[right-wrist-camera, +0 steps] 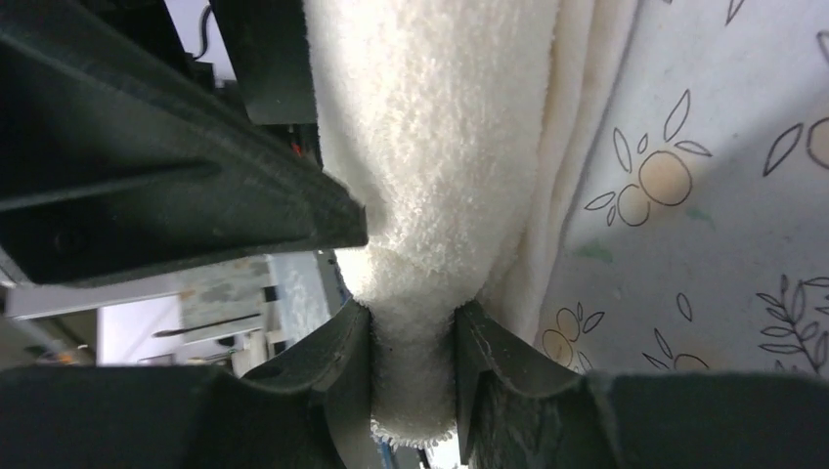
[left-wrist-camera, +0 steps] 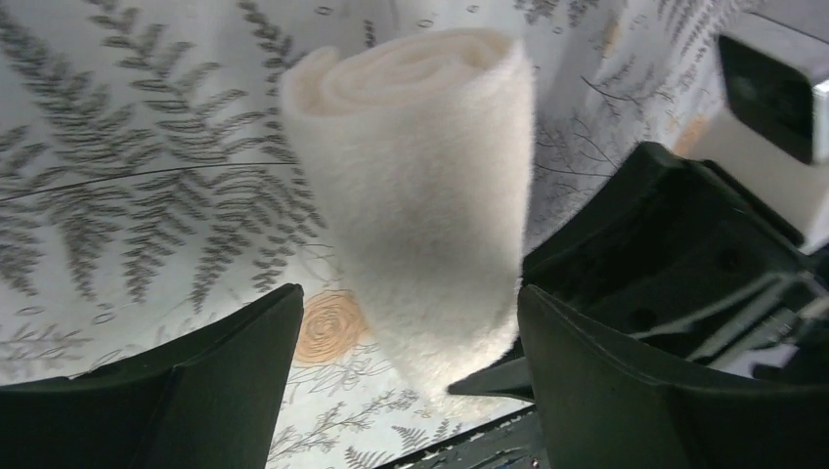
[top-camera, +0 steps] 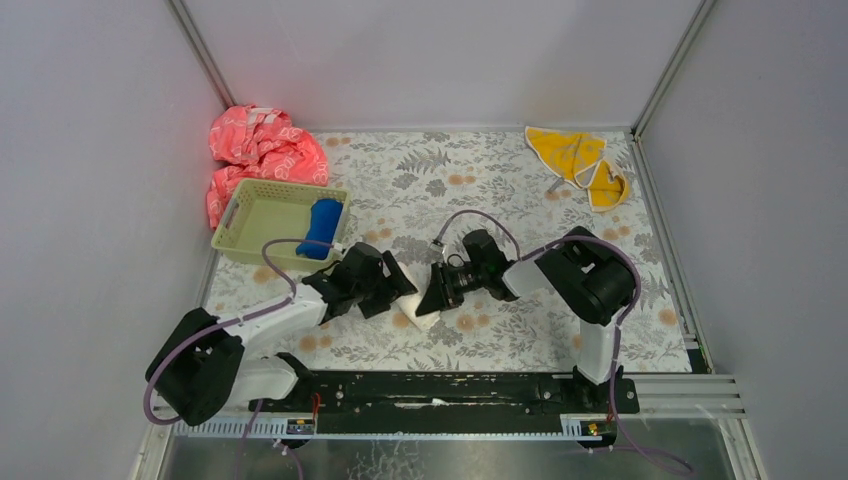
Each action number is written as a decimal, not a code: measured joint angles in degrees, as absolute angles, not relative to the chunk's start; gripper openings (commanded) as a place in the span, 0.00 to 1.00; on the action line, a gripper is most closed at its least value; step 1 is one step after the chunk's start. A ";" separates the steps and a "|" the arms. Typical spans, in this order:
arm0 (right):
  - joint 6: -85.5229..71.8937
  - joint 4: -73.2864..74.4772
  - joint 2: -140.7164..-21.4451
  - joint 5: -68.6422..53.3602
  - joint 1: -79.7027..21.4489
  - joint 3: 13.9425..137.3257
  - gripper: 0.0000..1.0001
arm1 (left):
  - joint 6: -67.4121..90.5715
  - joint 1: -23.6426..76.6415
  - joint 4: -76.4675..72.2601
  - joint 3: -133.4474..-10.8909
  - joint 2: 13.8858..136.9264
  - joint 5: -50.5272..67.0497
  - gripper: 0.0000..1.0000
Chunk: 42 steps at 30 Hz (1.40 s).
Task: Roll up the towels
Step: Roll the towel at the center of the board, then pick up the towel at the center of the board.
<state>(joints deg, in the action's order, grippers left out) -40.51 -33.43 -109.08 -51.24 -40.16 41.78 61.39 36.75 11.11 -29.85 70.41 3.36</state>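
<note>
The left gripper (top-camera: 398, 290) and right gripper (top-camera: 434, 298) box in the cream towel (top-camera: 420, 318). Farther back, the mat (top-camera: 500, 185) lies open.

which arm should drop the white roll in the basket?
Right, probably. The right gripper pinches the white roll; the left gripper stands open, not clamping it. The basket is on the left, though, so the reach looks long.

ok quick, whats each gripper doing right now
left gripper: open, jaws on either side of the rolled cream-white towel, not clamping it
right gripper: shut on the cream-white towel
</note>
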 measured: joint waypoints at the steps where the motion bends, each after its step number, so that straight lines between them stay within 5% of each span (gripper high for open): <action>1: -42.85 -36.23 -110.13 -52.49 -39.90 41.23 0.29 | 61.76 37.04 9.96 -29.85 70.87 3.51 0.78; 13: -71.40 -73.14 -123.90 -59.27 -37.34 34.57 0.34 | 63.05 37.89 3.16 -29.82 76.27 3.66 0.67; 28: -76.60 -77.45 -126.28 -59.94 -37.19 34.96 0.36 | 63.53 37.95 -0.97 -29.47 79.18 4.27 0.56; 35: -83.26 -92.05 -130.63 -60.53 -36.69 34.17 0.57 | 63.42 38.20 -3.44 -29.63 81.41 4.73 0.31; 42: -81.14 -86.04 -125.38 -58.04 -36.62 32.88 0.67 | 59.83 37.76 2.90 -34.00 81.93 3.03 0.25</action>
<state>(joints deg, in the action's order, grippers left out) -81.14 -86.04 -125.38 -58.04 -36.62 32.88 59.83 37.76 2.90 -34.00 81.93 3.03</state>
